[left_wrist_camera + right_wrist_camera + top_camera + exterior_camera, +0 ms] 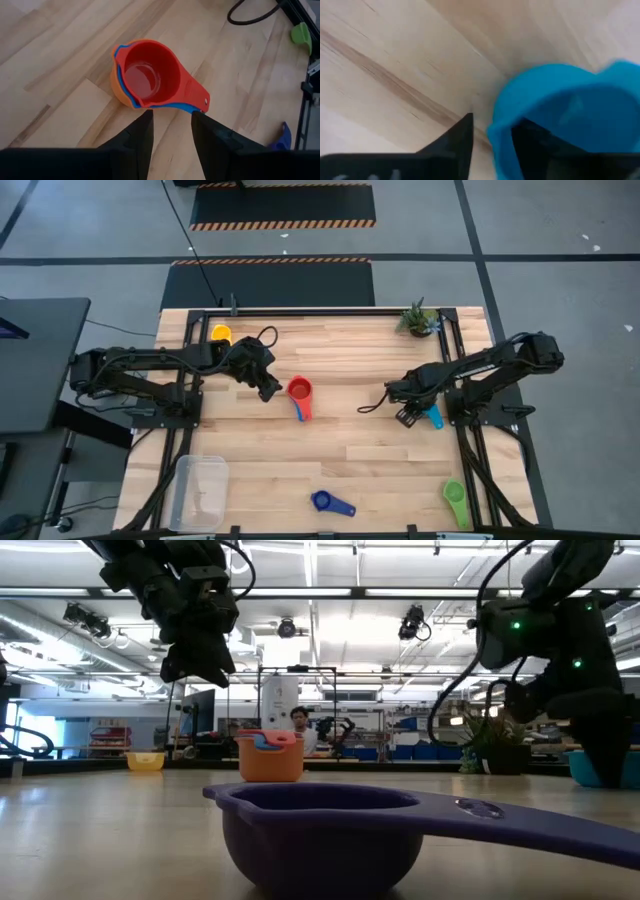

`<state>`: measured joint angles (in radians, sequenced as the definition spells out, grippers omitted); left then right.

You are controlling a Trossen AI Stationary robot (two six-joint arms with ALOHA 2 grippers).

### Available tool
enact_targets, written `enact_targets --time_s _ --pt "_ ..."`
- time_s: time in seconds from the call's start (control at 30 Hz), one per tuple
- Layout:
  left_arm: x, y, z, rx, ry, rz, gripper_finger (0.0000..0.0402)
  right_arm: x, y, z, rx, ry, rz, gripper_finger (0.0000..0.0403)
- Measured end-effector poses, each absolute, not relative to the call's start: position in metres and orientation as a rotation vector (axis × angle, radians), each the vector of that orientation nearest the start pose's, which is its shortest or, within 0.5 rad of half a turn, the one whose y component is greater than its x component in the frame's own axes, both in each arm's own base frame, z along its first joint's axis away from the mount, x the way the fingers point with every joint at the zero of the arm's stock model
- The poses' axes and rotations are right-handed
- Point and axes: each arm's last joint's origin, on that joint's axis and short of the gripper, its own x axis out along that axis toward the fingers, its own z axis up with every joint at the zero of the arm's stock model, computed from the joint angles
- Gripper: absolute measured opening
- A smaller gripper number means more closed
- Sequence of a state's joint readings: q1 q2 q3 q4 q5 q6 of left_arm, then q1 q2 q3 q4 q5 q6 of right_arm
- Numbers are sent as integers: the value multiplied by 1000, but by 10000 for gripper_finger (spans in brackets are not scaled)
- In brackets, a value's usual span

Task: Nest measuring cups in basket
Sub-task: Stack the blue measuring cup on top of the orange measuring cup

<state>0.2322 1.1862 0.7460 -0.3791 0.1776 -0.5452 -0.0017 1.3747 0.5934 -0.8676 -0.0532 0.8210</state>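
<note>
A red cup sits nested in a blue one inside an orange one (150, 72), the stack standing mid-table (300, 392) (270, 755). My left gripper (171, 114) (270, 390) hovers open just left of the stack and above it. My right gripper (492, 125) (408, 416) is open at the light blue cup (560, 110) (433, 417) near the right edge, one finger inside the cup and one outside. The yellow cup (221, 334), dark blue cup (330, 502) (320, 830) and green cup (455, 500) stand alone. The clear basket (200, 492) sits at the near left corner. My right gripper straddles the light blue cup's wall at the rim (495, 132) from above. A gap shows between the outer finger (462, 132) and the wall. The inner finger lies close to the wall; I cannot tell whether it touches. The cup rests on the table.
A small potted plant (418, 318) stands at the far right corner. A black cable (372, 402) loops above the table left of the right gripper. Bare wood lies between the stack and the basket. A person shows in the room behind the table (297, 720).
</note>
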Motion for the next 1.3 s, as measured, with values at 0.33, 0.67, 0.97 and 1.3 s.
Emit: enact_targets --time_s 0.33,0.67,0.97,1.3 --pt "223 48 223 -688 852 290 120 198 -1 155 665 1475 -611 9" --pt "207 51 210 -647 1047 417 110 248 -2 229 694 1267 -554 9" --pt "231 43 191 -558 1064 364 110 281 -5 276 568 1142 -548 9" --pt "262 37 154 -470 1082 322 110 294 -8 289 487 1155 -507 9"
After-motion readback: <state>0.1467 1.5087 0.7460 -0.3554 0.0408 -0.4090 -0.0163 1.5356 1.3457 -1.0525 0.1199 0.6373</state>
